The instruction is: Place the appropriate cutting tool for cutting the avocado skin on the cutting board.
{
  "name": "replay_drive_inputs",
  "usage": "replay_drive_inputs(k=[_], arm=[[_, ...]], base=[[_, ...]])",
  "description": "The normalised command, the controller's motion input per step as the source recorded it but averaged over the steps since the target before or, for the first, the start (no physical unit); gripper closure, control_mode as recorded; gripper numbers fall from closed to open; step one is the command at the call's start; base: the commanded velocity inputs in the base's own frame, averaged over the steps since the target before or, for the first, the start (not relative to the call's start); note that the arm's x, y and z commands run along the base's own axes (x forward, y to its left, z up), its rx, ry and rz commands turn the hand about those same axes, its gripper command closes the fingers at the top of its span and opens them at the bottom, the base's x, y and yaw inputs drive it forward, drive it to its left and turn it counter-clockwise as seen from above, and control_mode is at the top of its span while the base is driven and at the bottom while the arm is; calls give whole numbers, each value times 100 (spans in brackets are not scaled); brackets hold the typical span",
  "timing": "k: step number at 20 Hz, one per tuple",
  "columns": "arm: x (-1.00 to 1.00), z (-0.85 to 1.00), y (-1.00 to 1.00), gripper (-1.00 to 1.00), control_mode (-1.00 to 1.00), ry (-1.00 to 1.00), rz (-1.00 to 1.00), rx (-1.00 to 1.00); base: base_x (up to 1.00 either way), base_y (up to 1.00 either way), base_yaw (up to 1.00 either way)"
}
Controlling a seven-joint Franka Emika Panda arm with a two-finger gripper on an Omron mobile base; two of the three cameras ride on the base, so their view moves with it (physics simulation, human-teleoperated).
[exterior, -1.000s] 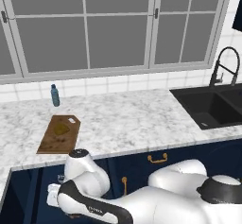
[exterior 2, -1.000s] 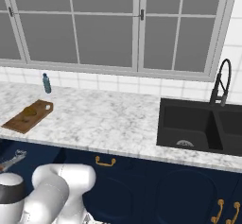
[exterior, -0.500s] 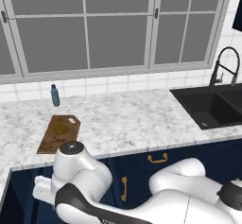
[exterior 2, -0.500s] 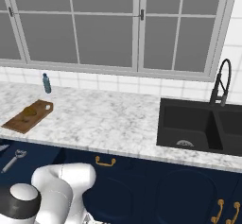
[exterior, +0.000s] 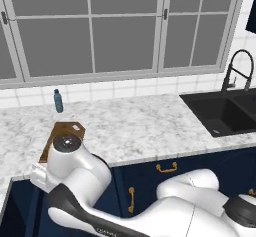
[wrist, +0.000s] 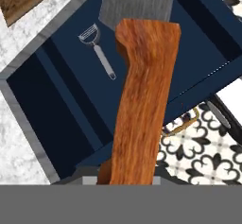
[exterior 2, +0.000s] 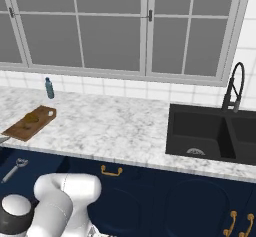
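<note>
Left base view – board: you see the cutting board [exterior: 64, 132] lying flat on the marbled worktop [exterior: 145, 126], a brown wooden rectangle with its near part hidden behind the arm's white joint; no knife lies on the part that shows.
Left base view – surroundings: a small blue bottle [exterior: 58, 101] stands by the tiled wall beyond the board, and the black sink [exterior: 225, 112] sits well apart to the right.
Right base view – board: the same board [exterior 2: 30, 123] carries the avocado [exterior 2: 32, 117], a small olive-brown lump; the wood around it is bare.
Right base view – drawer: an all-silver peeler [exterior 2: 14, 169] lies low in the open dark-blue drawer, left behind.
Hand view – tool: the cutting tool [wrist: 142, 90] fills the middle, a glossy orange-brown grained handle running up to a flat grey blade.
Hand view – end effector: it is clenched on the handle's lower end, judging by how the handle rises from between the tips.
Hand view – below: the peeler [wrist: 99, 48] rests in the drawer [wrist: 71, 109]; a corner of board shows top left.
Progress: 1 step looks done, the right tool is picked; carrying it over and setting it on the board is left.
</note>
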Motion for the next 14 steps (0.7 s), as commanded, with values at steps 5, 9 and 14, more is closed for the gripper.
replay_drive_inputs(k=[5, 9, 14], arm=[[91, 3, 16, 100, -100, 0, -11, 0], [86, -1, 1, 100, -100, 0, -5, 0], [80, -9, 7, 100, -100, 0, -5, -1]], base=[[0, 0, 0], [0, 0, 0], [0, 0, 0]])
